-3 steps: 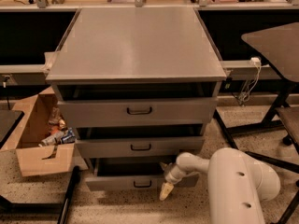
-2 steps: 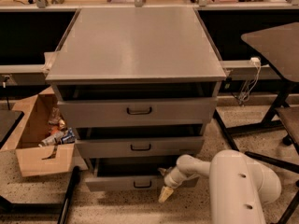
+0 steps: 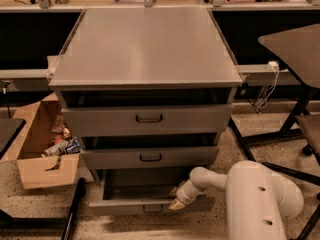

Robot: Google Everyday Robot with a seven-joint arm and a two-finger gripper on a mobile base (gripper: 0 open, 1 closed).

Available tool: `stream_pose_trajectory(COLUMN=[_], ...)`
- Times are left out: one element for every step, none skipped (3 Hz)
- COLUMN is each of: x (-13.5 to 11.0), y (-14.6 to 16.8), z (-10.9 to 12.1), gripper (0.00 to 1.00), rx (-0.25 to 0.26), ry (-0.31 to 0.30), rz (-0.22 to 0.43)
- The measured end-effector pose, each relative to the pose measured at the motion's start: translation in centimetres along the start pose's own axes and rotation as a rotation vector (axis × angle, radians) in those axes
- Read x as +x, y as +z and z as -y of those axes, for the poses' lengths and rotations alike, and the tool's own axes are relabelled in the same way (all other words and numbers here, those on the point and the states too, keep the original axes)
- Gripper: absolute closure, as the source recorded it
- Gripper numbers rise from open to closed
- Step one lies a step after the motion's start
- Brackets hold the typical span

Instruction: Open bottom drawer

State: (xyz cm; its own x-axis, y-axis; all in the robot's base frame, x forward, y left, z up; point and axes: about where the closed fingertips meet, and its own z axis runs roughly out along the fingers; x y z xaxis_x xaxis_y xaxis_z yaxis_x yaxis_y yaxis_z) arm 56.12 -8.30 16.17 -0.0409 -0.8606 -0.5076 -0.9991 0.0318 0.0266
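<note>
The grey metal cabinet [image 3: 145, 49] has three drawers. The bottom drawer [image 3: 125, 206] has the slimmest front and a small dark loop handle [image 3: 152, 209]. It stands pulled out toward me, and its dark inside shows. My gripper [image 3: 176, 202] is at the end of the white arm [image 3: 260, 199]. It sits at the top edge of the bottom drawer's front, right of the handle. The top drawer [image 3: 147, 119] and middle drawer [image 3: 150, 157] are each slightly out.
An open cardboard box [image 3: 42, 151] with litter stands on the floor to the left. A dark table [image 3: 295, 46] with black legs and a chair base stand to the right. A black leg [image 3: 75, 206] slants at lower left. A bench runs behind.
The bottom drawer has slid further out toward me. My gripper has moved a little left and toward me with the drawer front.
</note>
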Motion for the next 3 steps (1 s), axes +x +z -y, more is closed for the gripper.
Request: stream_pose_trajectory(x=[-0.37, -0.37, -0.37], y=[-0.95, -0.94, -0.94], z=[-1.82, -1.82, -1.82], gripper=[0.92, 1.0, 0.82], rx=[-0.002, -0.002, -0.002], ry=[-0.026, -0.026, -0.026], rz=[0.015, 0.015, 0.015])
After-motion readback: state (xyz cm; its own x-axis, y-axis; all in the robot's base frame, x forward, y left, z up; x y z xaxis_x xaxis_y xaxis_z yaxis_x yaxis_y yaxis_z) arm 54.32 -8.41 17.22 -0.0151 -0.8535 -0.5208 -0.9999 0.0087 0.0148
